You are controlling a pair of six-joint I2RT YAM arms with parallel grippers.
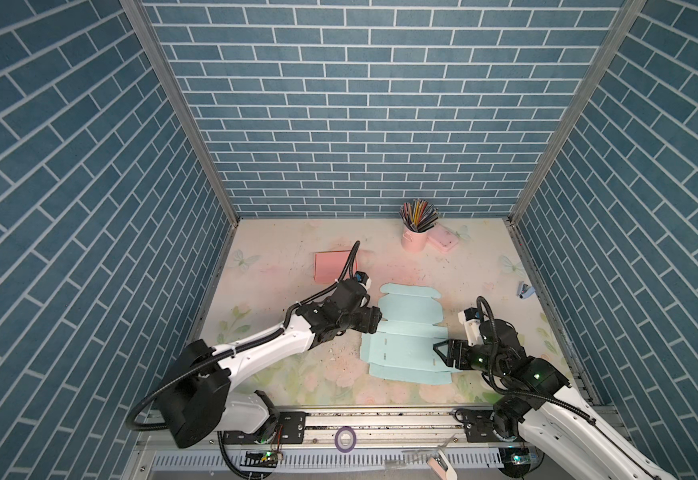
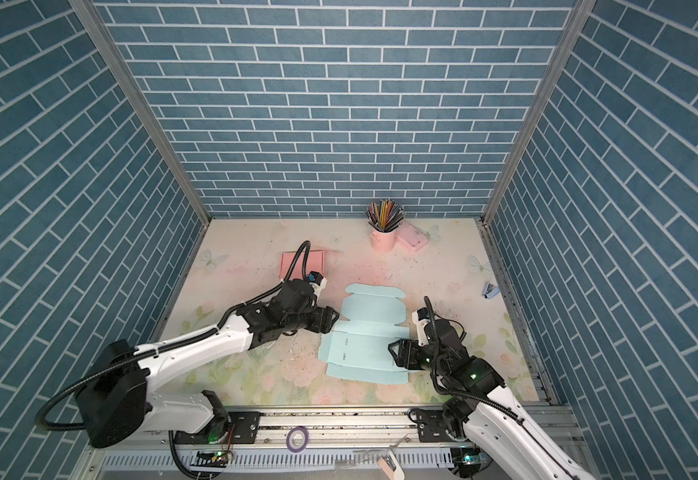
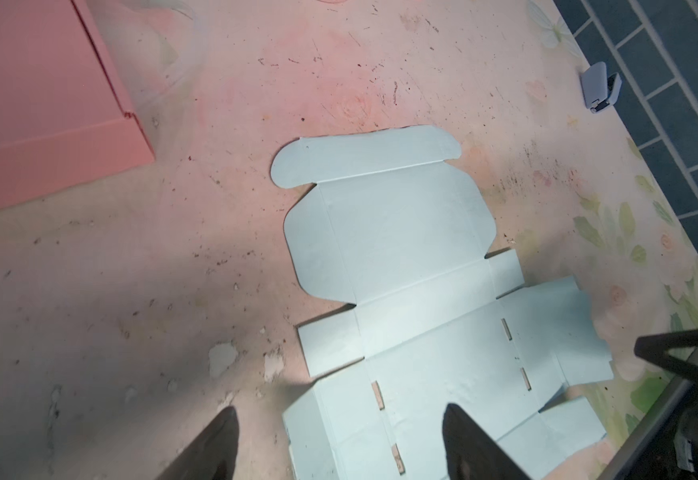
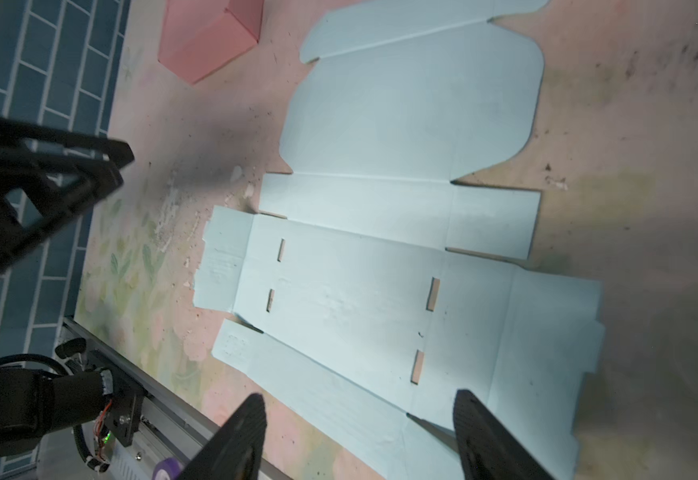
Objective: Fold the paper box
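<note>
The light blue paper box (image 1: 405, 332) lies flat and unfolded on the desk (image 1: 280, 249). The left jaws and right jaws sit at its two sides, both wide and holding nothing. If one side pushes alone, the thin sheet could slide or crumple.

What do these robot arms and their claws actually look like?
The left arm and right arm both have white shells between bulky black joints. A black ribbed cable loops along each. Small green lights glow on the right arm's joints. The left gripper and right gripper are black, each with two tapering, triangular open-frame fingers.
</note>
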